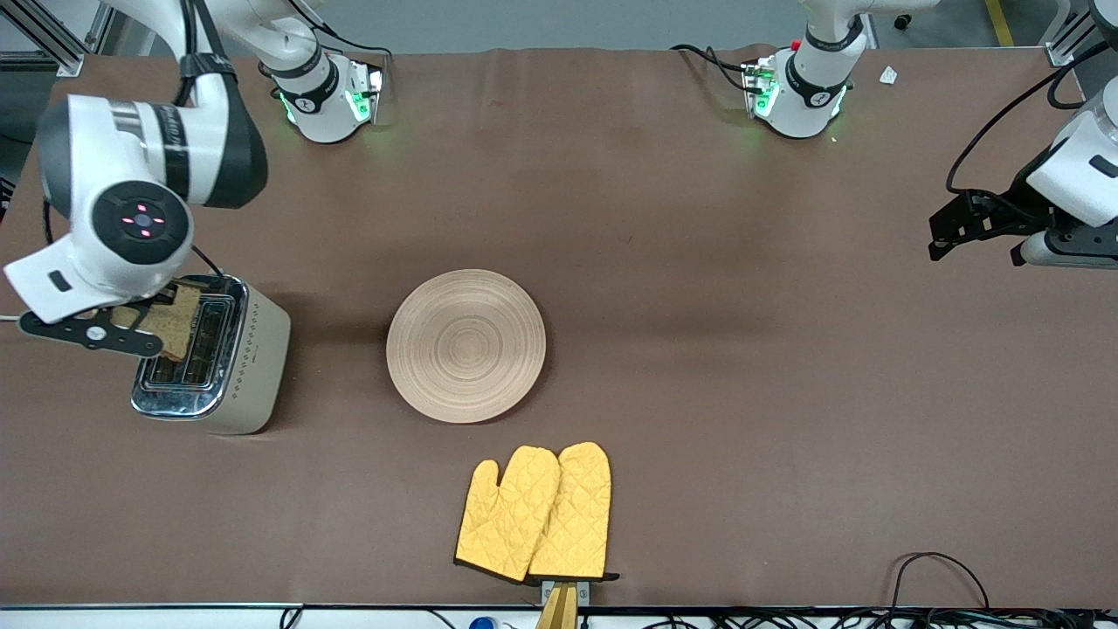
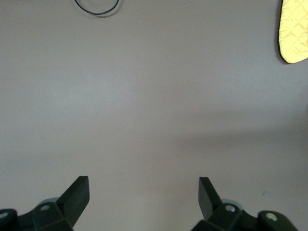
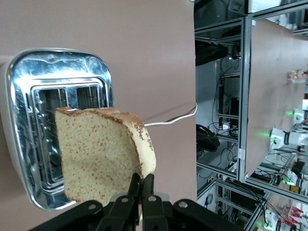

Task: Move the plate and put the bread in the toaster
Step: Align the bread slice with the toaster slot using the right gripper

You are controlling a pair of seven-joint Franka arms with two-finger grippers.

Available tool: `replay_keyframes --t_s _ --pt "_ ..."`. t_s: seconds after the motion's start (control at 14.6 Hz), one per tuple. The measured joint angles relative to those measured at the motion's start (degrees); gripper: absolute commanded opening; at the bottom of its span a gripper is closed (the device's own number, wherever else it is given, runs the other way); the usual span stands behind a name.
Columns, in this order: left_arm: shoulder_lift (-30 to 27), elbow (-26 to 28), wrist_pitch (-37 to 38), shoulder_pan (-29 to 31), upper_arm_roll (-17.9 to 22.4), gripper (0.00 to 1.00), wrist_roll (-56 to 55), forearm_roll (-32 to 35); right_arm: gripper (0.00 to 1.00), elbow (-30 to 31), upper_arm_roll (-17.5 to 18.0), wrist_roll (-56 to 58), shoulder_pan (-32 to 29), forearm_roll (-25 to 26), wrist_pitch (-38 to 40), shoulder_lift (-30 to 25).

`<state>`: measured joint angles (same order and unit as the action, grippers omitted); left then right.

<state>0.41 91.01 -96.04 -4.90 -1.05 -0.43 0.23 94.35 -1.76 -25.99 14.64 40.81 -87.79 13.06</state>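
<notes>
The toaster [image 1: 229,367] stands at the right arm's end of the table, chrome top [image 3: 29,144] up with both slots open. My right gripper [image 3: 141,179] is shut on the edge of the brown bread [image 3: 96,159] slice and holds it over the toaster. In the front view the bread [image 1: 179,321] shows above the slot nearest that end of the table. The round wooden plate [image 1: 466,344] lies flat mid-table with nothing on it. My left gripper [image 2: 143,188] hangs open over bare table at the left arm's end, and that arm waits.
Two yellow oven mitts [image 1: 537,514] lie nearer the front camera than the plate, by the table edge. A white cord [image 3: 171,120] runs off from the toaster. A black cable loop [image 1: 939,577] lies at the front edge toward the left arm's end.
</notes>
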Motion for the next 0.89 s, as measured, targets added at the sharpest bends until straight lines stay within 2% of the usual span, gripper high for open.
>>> replay_keyframes --t_s 0.34,0.89 --pt "0.0 -0.09 0.0 0.0 0.0 1.0 0.0 0.0 0.0 1.35 0.06 -3.24 1.76 3.43 -0.32 1.42" --pt "0.0 -0.09 0.0 0.0 0.0 1.0 0.0 0.0 0.0 3.44 -0.24 -5.36 1.53 4.35 -2.58 2.25"
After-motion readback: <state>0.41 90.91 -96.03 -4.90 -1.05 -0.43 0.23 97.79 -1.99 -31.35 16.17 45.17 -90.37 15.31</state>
